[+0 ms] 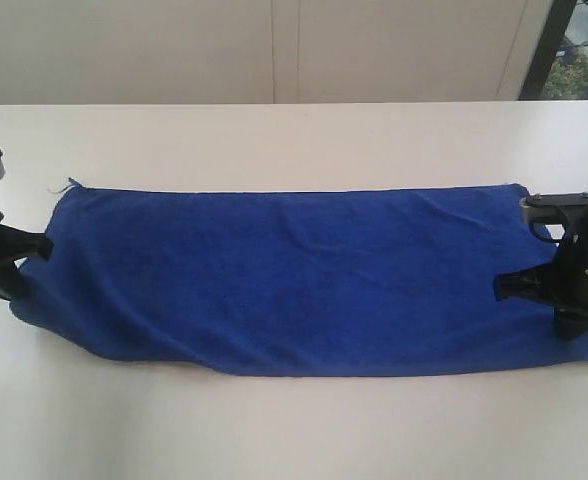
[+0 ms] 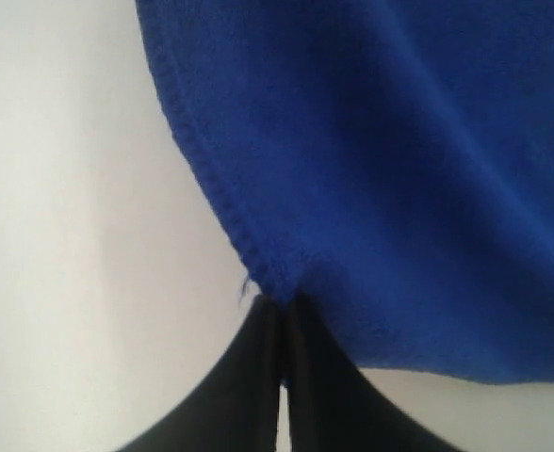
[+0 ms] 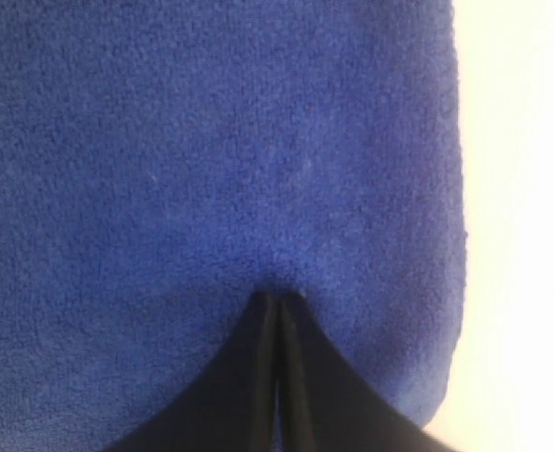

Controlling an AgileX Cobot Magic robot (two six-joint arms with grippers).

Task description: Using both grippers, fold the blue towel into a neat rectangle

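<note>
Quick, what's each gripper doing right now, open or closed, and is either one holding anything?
The left gripper: closed, pinching the blue towel at its edge.
The right gripper: closed, pinching the blue towel at the opposite end.

Your left tool (image 2: 283, 303) has its two black fingers pressed together on the stitched hem of the blue towel (image 2: 381, 160), and the cloth puckers at the pinch. A short frayed thread (image 2: 244, 287) sticks out just beside it. White tabletop (image 2: 70, 235) borders the hem.
</note>
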